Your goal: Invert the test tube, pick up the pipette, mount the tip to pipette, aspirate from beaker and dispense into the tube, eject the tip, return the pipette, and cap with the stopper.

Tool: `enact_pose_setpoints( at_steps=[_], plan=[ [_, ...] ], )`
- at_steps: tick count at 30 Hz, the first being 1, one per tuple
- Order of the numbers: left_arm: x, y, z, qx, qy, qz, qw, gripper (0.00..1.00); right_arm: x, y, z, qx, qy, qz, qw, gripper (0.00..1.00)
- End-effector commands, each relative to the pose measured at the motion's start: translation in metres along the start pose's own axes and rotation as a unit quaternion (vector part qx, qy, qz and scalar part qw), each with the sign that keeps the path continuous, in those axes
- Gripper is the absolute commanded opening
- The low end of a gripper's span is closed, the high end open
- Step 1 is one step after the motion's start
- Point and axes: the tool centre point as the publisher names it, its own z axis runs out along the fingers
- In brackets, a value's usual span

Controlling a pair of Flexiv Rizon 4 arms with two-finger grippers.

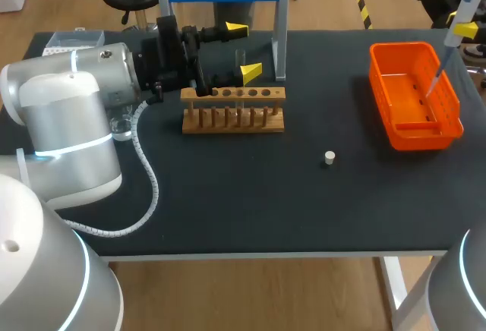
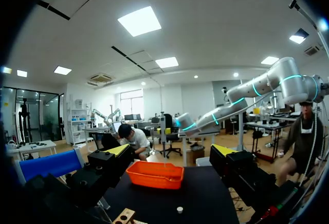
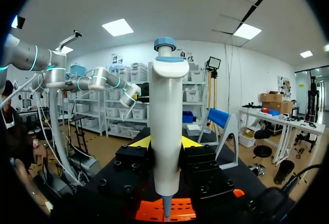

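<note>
Right tool (image 3: 164,143) is gripping the pipette (image 3: 165,116) upright over the orange bin (image 1: 396,135), holding it still; left tool (image 1: 244,49) is gaping wide at the rack (image 1: 234,112). Next: moving the left tool in at the rack.

One rack (image 1: 233,111), one basket (image 1: 421,137), one stopper (image 1: 329,158), one pipette (image 3: 166,131).

Bright, even overhead light, a soft sheen on the left arm (image 1: 57,118), the black table (image 1: 228,209) matte.

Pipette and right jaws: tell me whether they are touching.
Touching. In the right wrist view the pipette stands upright between the right jaws, both pressing its body from opposite sides.
</note>
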Motion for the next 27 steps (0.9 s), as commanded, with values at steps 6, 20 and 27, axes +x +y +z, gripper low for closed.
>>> enact_pose_setpoints(
  at_steps=[6,20,27],
  plan=[
    [0.0,0.001,0.001,0.001,-0.001,0.0,1.0,1.0,0.0,0.001,0.0,0.002,0.0,0.0,1.0,0.0],
    [-0.005,-0.016,0.064,0.002,-0.021,0.006,1.0,1.0,0.0,0.001,0.0,0.002,0.0,0.0,1.0,0.0],
    [-0.012,-0.033,0.132,-0.014,-0.002,0.012,1.0,1.0,0.0,0.001,0.0,0.002,0.0,0.0,1.0,0.0]
  ],
)
